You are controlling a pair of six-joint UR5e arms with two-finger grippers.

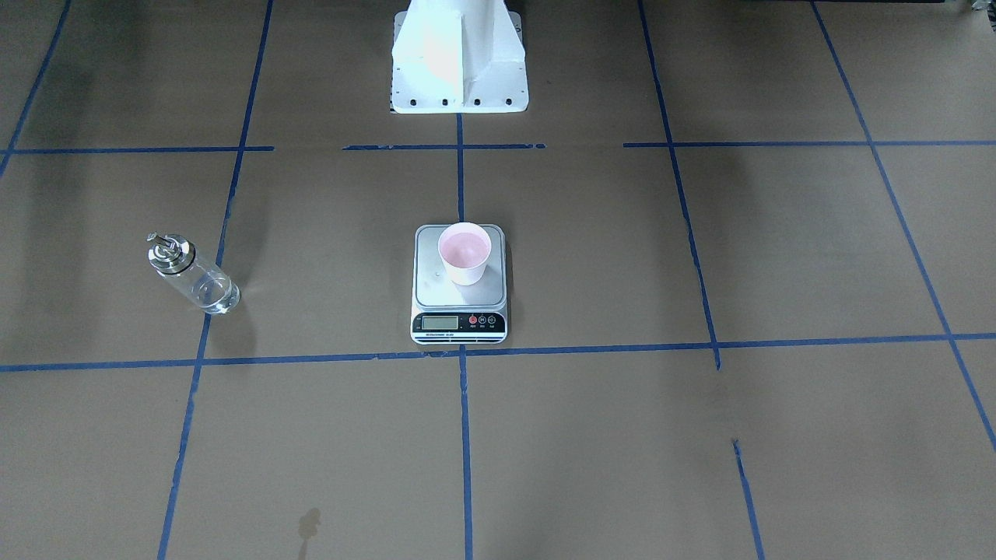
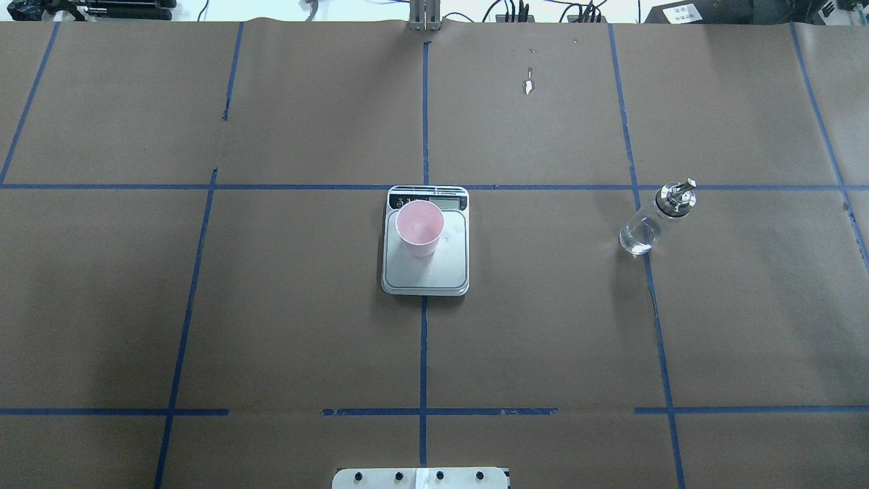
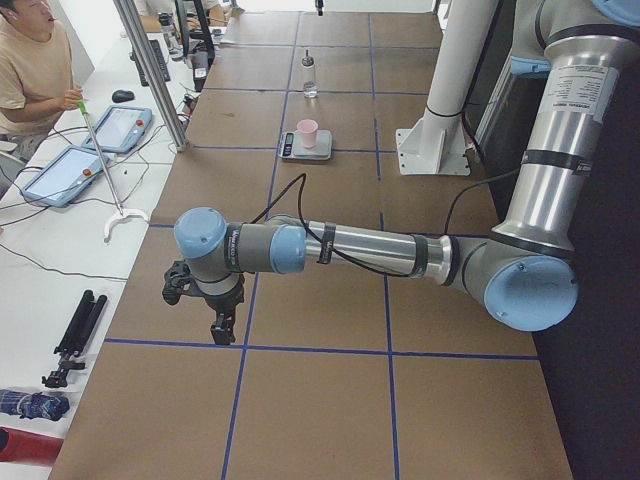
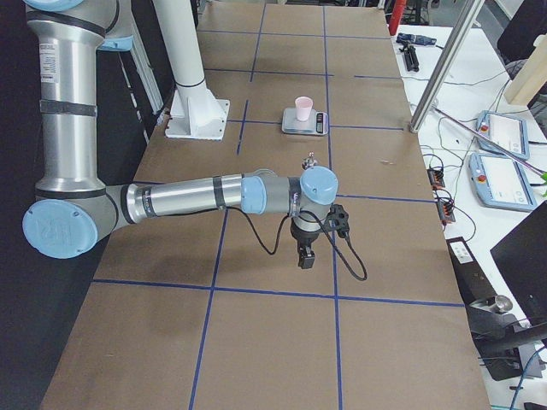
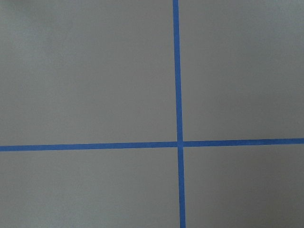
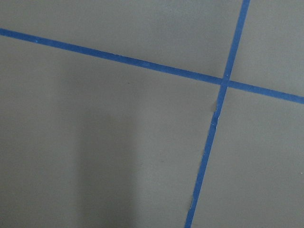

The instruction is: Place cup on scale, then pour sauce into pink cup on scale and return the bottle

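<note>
The pale pink cup [image 1: 464, 253] [image 2: 419, 226] stands upright on the silver-grey scale [image 1: 436, 286] [image 2: 441, 272] at the table's middle. The clear glass bottle [image 1: 194, 276] [image 2: 650, 223] with its metal cap and spout stands upright on the table on the robot's right side, with clear liquid in it. Neither gripper touches anything. My left gripper [image 3: 222, 325] hangs over the table's left end, far from the scale. My right gripper [image 4: 306, 256] hangs over the right end, with the bottle [image 4: 311, 161] behind its wrist. They show only in the side views, so I cannot tell whether they are open or shut. Both wrist views show only brown paper and blue tape.
The white robot pedestal [image 1: 459, 62] [image 2: 421, 477] stands behind the scale. Blue tape lines [image 2: 423, 353] cross the brown paper. An operator [image 3: 30, 70] sits at a side bench with tablets [image 3: 70, 170], and a metal pole [image 3: 150, 70] rises at the table's far edge.
</note>
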